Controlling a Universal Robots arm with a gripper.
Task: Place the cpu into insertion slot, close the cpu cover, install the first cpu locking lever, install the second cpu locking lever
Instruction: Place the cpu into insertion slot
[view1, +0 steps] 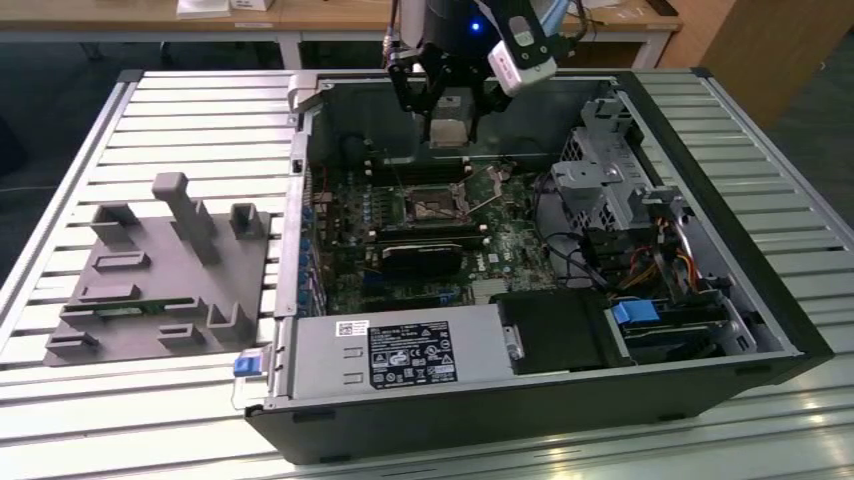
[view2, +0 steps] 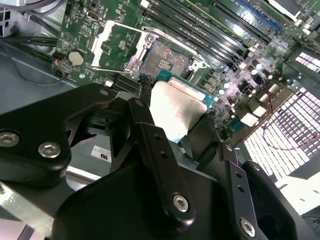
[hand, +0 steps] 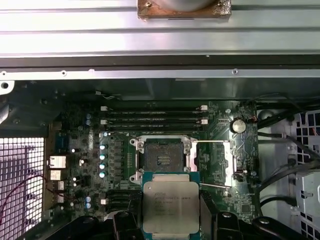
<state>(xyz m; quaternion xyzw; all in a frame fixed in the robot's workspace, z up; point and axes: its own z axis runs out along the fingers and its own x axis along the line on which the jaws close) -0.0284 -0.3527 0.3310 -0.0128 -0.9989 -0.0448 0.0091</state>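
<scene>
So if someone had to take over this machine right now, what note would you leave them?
Pincer: shut on the cpu, holding it above the motherboard inside the computer case.
Insertion slot: empty, with the cpu hanging clear of it.
Cpu cover: swung open beside the slot.
Done: the cpu is in the grasp, over the board.
Left: cpu not seated, cover not closed, neither lever step done.
</scene>
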